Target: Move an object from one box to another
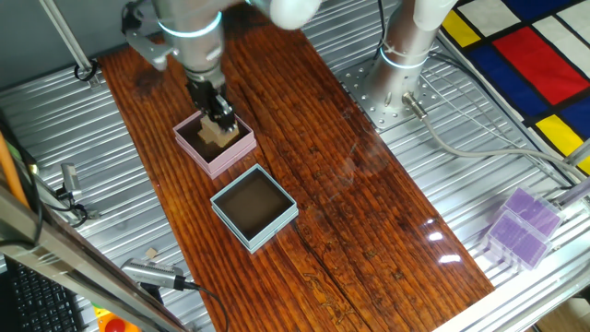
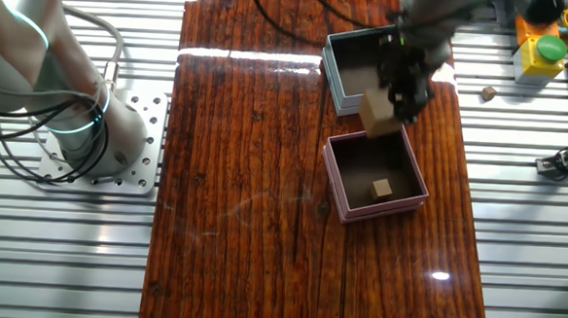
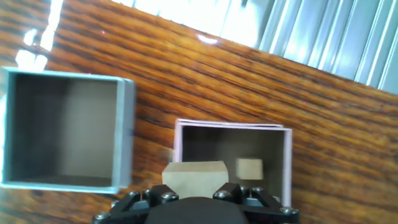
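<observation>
The pink box (image 1: 214,146) sits on the wooden table, with the light blue box (image 1: 253,207) beside it. My gripper (image 1: 218,118) is shut on a tan wooden block (image 2: 379,113) and holds it above the pink box's edge nearest the blue box. In the hand view the block (image 3: 194,178) shows between the jaws, over the pink box (image 3: 234,134). A smaller tan cube (image 2: 383,190) lies inside the pink box (image 2: 377,175); it also shows in the hand view (image 3: 249,168). The blue box (image 2: 355,65) is empty in the hand view (image 3: 65,130).
The wooden tabletop (image 1: 369,212) lies on a ribbed metal bench. The arm's base (image 2: 90,134) stands on the metal. A purple plastic case (image 1: 521,226) sits at one corner. Coloured toys (image 2: 548,41) and a metal tool (image 1: 152,272) lie off the wood.
</observation>
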Available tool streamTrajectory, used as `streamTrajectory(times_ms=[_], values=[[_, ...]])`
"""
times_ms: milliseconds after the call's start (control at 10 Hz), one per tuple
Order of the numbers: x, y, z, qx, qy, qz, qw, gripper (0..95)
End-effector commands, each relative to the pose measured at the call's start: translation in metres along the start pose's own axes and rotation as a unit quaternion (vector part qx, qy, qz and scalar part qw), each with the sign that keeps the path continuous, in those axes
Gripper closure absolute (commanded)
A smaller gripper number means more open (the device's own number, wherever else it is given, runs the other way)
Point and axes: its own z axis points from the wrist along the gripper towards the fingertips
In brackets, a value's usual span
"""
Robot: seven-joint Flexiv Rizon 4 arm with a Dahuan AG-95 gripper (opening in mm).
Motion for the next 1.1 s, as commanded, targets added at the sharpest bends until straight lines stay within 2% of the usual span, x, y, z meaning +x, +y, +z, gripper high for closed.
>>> streamTrajectory(times_ms=[100,300,500,600,800,1100], values=[[-0.0162,0.0148,0.0027,-0.002,0.006,0.017,0.9998,95.0],[-0.0190,0.0160,0.0008,-0.002,0.013,0.009,0.9999,95.0],[-0.0190,0.0160,0.0008,-0.004,0.027,-0.009,0.9996,95.0],[-0.0190,0.0160,0.0008,-0.008,0.027,-0.033,0.9990,95.0],[-0.0190,0.0160,0.0008,-0.013,0.025,-0.052,0.9982,95.0],[-0.0190,0.0160,0.0008,-0.023,0.019,-0.048,0.9984,95.0]])
